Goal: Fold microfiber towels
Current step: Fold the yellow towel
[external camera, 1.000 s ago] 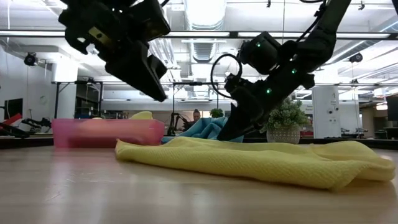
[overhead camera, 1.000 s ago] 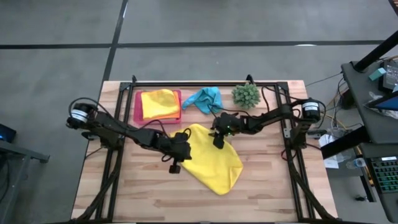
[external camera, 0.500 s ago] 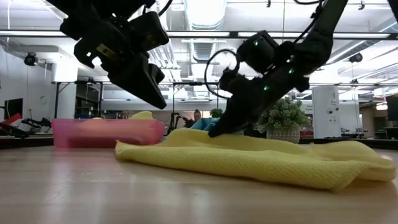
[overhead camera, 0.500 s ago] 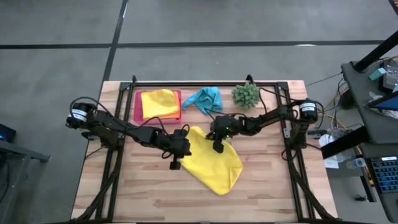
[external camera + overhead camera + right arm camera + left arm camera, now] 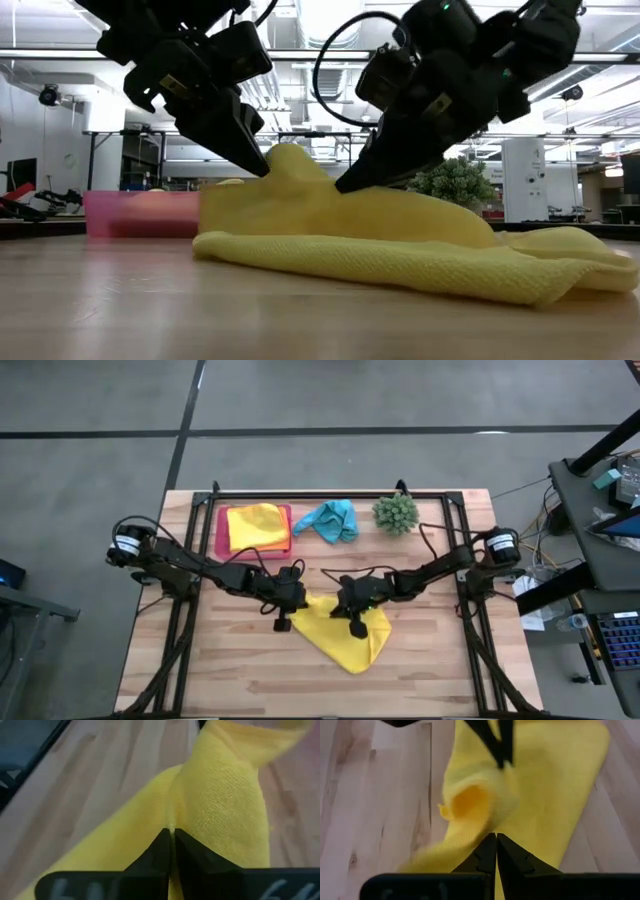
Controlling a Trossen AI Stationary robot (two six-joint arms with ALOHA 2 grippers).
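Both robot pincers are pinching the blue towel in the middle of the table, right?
Not quite. Only the right pincer is pinching the yellow towel, as the high view shows. The blue towel lies untouched at the table's far edge.

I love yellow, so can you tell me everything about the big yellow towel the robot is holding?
The yellow towel is a soft, nubbly cloth of plain bright yellow, lying in the middle of the wooden table. Its far edge is lifted and drawn over the rest, so it is partly folded, with a rumpled hump on top. Only the right gripper is shut on that raised edge. The lower part rests flat on the wood, ending in a rounded corner.
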